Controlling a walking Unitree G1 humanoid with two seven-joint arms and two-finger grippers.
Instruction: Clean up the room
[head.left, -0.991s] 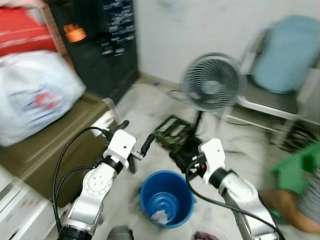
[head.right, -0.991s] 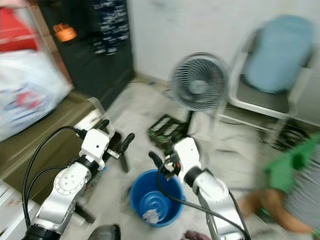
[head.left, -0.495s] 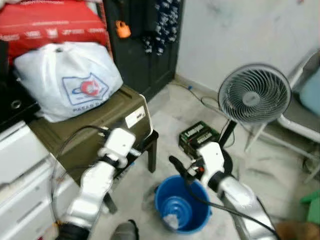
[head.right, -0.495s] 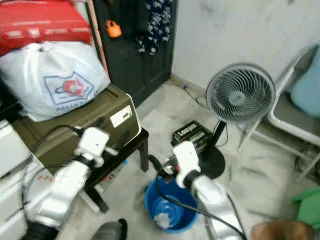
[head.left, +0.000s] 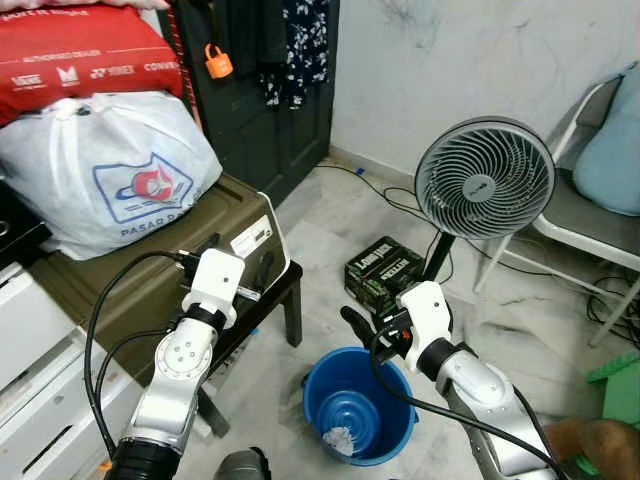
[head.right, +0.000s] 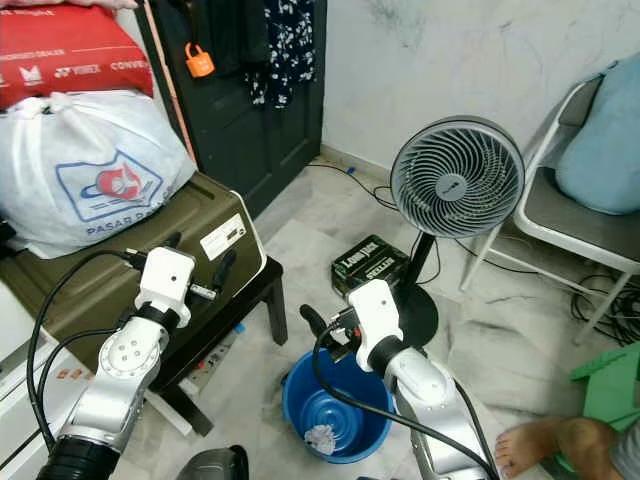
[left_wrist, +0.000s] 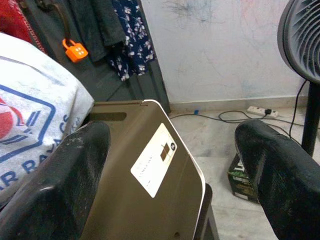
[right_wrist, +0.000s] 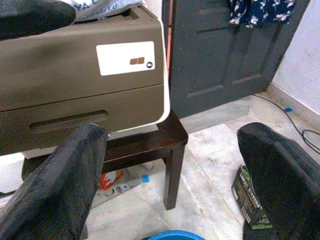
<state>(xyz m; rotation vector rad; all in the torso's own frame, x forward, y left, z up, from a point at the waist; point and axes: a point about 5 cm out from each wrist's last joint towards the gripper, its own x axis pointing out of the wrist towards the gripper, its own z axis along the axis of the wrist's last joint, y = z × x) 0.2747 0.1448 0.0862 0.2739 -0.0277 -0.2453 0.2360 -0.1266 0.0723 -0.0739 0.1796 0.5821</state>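
A white plastic bag (head.left: 110, 170) printed in red and blue is seen at the far left, resting on an olive-brown case (head.left: 190, 250), with a red box (head.left: 80, 60) behind it. The left gripper (head.left: 240, 262) is held in the air just in front of that case, above the dark low table (head.left: 285, 290) carrying it. In the left wrist view its two fingers (left_wrist: 65, 175) are spread wide apart and nothing is held between them; the case's white label (left_wrist: 152, 165) lies in the gap.

Behind the case a dark door (head.left: 270, 100) is hung with a patterned cloth (head.left: 295, 45) and an orange padlock (head.left: 218, 62).

Further right, the right gripper (head.left: 362, 332) is poised just above the rim of a blue bucket (head.left: 390, 385). Its fingers (right_wrist: 65, 190) are likewise wide open and empty. A small crumpled white scrap (head.left: 338, 438) is seen lying in the bottom of the bucket, below and slightly left of the right gripper.

Beyond the right gripper a green carton (head.left: 385, 272) lies on the marble floor (head.left: 330, 220), touching the base of a standing fan (head.left: 484, 180). At the far right a chair (head.left: 590, 215) carries a pale blue cushion (head.left: 610, 150), and a person's bare foot (head.right: 540, 445) is visible on the floor beside something green (head.right: 608, 385).
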